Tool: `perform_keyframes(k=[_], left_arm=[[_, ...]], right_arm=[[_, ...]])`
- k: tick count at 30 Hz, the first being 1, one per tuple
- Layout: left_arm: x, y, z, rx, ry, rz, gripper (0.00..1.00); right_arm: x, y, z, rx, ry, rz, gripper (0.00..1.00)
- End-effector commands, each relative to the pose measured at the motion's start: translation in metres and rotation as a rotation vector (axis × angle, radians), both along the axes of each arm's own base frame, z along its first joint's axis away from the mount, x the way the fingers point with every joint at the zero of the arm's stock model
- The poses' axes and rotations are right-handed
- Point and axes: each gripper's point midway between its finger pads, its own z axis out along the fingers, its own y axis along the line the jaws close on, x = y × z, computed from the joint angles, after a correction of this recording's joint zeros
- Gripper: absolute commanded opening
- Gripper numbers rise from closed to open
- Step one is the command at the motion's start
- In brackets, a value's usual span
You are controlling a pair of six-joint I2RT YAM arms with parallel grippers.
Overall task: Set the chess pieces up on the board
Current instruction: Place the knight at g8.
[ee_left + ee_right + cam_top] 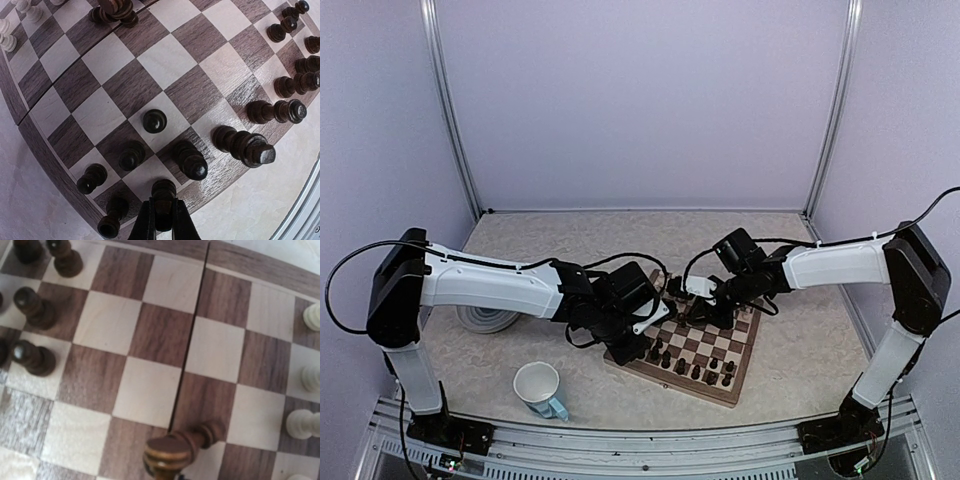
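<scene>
From above, the board [744, 372] lies by the desk's near edge, right of middle, both arms bent over it. Left wrist view: the left tool [163, 212] pinches a dark piece [163, 192] upright, presumably to seat it squarely. Right wrist view: a second dark piece [172, 450] hangs tilted close up; the right tool [708, 302] grips it.

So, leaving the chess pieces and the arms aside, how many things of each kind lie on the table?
board: 1
cup: 1
plate, partly hidden under the left arm: 1
total: 3
</scene>
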Motion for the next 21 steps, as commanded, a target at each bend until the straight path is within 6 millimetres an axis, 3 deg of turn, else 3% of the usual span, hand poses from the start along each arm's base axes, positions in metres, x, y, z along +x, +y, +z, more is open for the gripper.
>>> perform_keyframes(k=[1, 21], left_arm=[[0.006, -0.004, 0.005, 0.006, -0.031, -0.002, 0.0], [0.01, -0.001, -0.003, 0.046, -0.042, 0.01, 0.09]], right_arm=[[0.002, -0.001, -0.004, -0.014, 0.02, -0.002, 0.01], [0.002, -0.002, -0.007, -0.021, 0.027, -0.001, 0.02]])
